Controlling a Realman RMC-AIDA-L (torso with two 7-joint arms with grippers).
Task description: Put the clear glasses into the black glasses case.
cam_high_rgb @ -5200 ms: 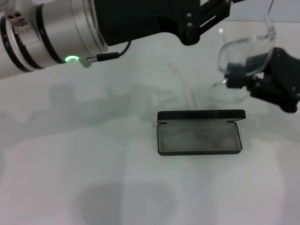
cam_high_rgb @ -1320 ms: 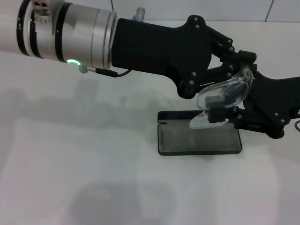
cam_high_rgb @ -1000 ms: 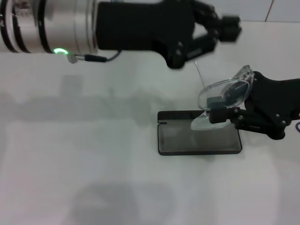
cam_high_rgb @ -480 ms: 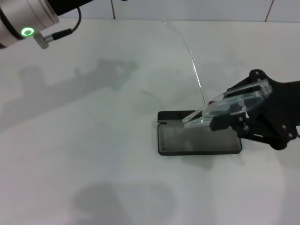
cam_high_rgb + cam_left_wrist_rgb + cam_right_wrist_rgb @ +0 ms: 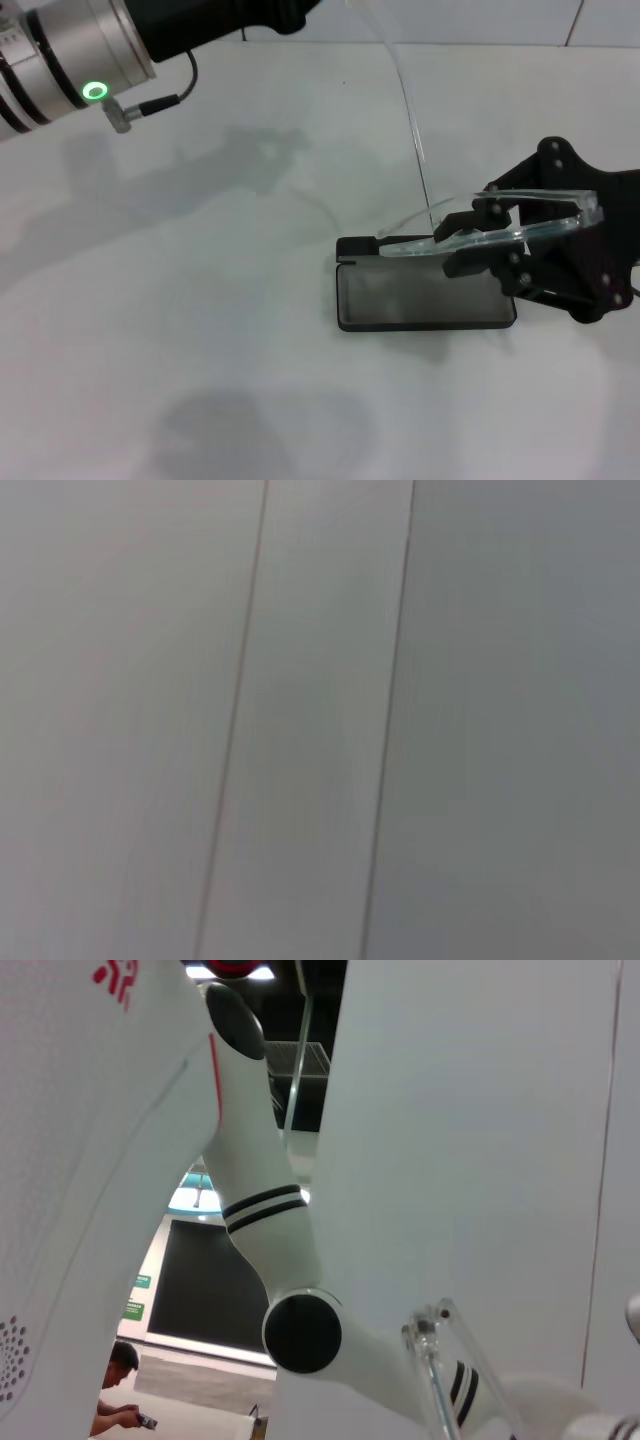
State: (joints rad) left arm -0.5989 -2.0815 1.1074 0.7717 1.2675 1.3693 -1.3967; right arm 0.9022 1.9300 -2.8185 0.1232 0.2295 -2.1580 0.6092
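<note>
The black glasses case [image 5: 425, 297] lies open on the white table [image 5: 200, 330], grey lining up, its lid [image 5: 358, 245] standing at the back edge. My right gripper [image 5: 480, 238] comes in from the right and is shut on the clear glasses [image 5: 525, 226]. They hang nearly flat high above the case's right end. One clear arm [image 5: 412, 120] sticks up and back; the other reaches left over the lid. A clear piece of the glasses [image 5: 432, 1360] shows in the right wrist view. My left gripper [image 5: 230, 15] is raised at the top left, away from the case.
The silver left forearm with its green light [image 5: 95, 92] crosses the upper left corner. A tiled wall [image 5: 480, 20] runs behind the table. The left wrist view shows only grey panels [image 5: 320, 720]. The robot's white body [image 5: 100, 1160] shows in the right wrist view.
The left gripper has moved to the left. The right gripper has tipped the glasses from upright to nearly flat, high over the open case.
</note>
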